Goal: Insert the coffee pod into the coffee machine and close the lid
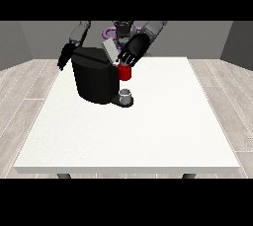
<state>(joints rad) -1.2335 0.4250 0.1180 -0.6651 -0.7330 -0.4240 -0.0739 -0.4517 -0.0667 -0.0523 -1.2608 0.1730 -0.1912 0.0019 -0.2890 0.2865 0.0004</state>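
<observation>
The white table [148, 136] stretches bare across the near part of the view. Farther back, on its left half, stands the black coffee machine [94, 79], with a small grey cup [126, 94] on the base plate at its front right. Just above the cup sits the red pod holder [124, 72], and over it the grey lid [110, 51] tilts up — open, not down on the machine. The hand at the view's right [132, 52] hangs right over the red part, fingers curled downward toward it; the coffee pod itself cannot be made out, so whether the fingers pinch it is unclear. Behind the machine's left edge, the hand at the view's left [64, 57] hangs down with fingers pointing downward — relaxed, holding nothing.
</observation>
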